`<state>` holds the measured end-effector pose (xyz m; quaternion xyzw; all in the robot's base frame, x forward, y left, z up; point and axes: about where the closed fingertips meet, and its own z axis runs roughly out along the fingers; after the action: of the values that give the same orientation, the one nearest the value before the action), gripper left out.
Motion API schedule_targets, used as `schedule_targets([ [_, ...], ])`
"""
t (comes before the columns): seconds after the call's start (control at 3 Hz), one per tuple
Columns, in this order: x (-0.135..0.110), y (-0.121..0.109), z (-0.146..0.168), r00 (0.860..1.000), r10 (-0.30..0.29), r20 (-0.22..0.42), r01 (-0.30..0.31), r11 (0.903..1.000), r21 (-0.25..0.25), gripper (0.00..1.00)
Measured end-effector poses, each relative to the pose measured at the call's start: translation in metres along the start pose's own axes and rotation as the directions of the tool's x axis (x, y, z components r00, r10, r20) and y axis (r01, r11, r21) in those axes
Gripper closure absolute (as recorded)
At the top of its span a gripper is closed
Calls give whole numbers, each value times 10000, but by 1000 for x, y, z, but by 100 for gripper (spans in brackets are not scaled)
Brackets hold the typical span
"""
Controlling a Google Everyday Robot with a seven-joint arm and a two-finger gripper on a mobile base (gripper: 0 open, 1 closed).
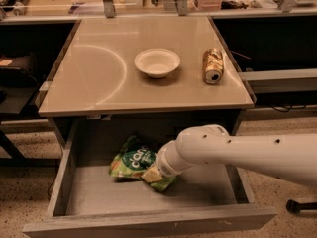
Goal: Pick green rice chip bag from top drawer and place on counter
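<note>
The green rice chip bag [130,161] lies crumpled on the bottom of the open top drawer [94,195], left of its middle and toward the back. My white arm reaches in from the right, and its wrist covers the bag's right end. My gripper [150,174] is down in the drawer at the bag's right side, mostly hidden behind the wrist. The counter [94,73] is the beige tabletop above the drawer.
A white bowl [157,62] stands mid-counter and a gold drink can [213,65] lies on its side near the right edge. Shelving and clutter run along the back. The drawer's front panel [148,222] juts toward me, and dark openings flank the cabinet.
</note>
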<state>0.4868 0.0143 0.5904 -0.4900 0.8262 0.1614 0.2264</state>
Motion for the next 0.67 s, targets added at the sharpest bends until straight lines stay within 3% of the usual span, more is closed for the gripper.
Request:
schedule_targets([
  [0.33, -2, 0, -3, 10000, 0, 0, 0, 10000, 0, 100],
  [0.67, -14, 3, -22, 9997, 20, 230, -16, 9999, -159, 100],
])
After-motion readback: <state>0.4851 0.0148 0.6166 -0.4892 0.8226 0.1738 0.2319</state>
